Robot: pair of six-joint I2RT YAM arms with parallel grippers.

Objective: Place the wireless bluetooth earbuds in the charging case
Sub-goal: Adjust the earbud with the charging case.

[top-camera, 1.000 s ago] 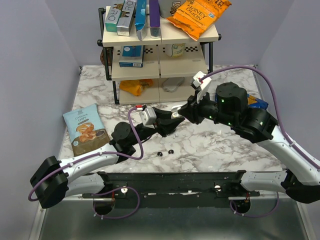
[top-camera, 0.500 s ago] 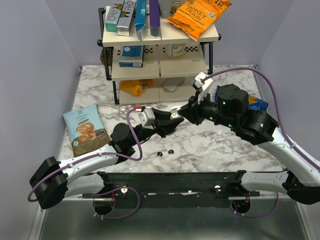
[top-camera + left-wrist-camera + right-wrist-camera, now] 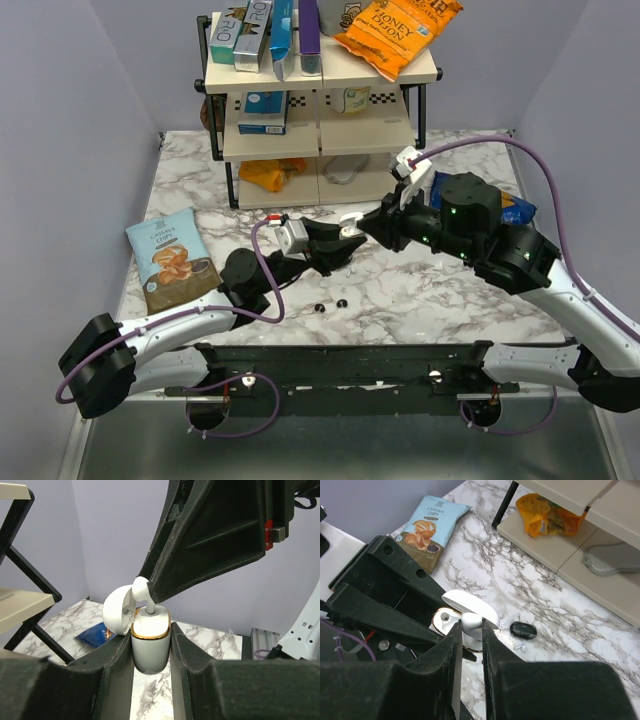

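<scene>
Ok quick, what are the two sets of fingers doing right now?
Left fingers: closed on the white charging case, lid open.
Right fingers: closed on a white earbud at the case's opening.

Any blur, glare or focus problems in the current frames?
Top external: evenly lit, sharp, only soft shadows on the marble table. Left wrist: white charging case crisp, no blown glare; left end effector fingers dark and soft. Right wrist: right end effector fingers blurred in the foreground, white earbud and table sharper.
</scene>
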